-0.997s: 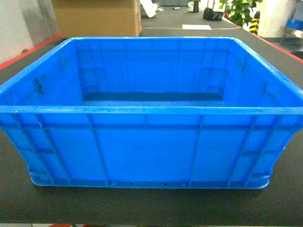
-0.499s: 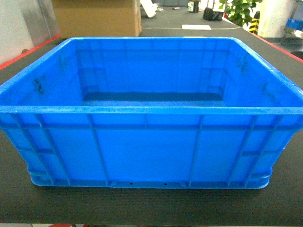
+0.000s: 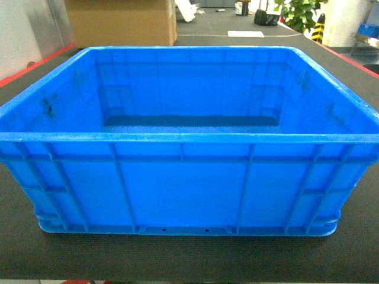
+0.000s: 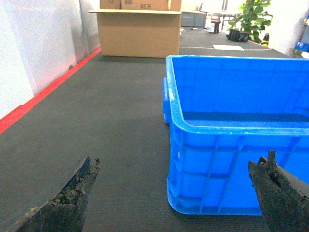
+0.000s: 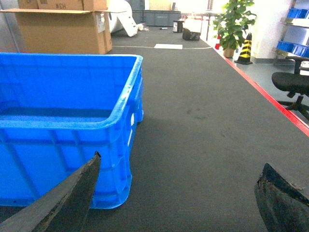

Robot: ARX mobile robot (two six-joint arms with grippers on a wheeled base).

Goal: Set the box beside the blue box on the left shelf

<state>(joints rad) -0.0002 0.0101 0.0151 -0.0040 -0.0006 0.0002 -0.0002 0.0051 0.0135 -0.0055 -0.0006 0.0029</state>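
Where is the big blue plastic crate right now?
The big blue open-top plastic crate fills the head view's centre, resting on the dark ribbed floor mat, with a brown cardboard box behind its left corner.

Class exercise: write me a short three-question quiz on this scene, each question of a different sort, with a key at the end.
1. True or false: the crate holds a cardboard box.
2. Multiple choice: in the left wrist view, the left gripper is A) shut on the crate's rim, B) open, with the crate's near corner between its fingers, C) inside the crate.
3. Fill in: in the right wrist view, the traffic cone stands beside a potted ____.

Key
1. False; the crate is empty.
2. B.
3. Plant. The right gripper is open too, beside the crate's other near corner.
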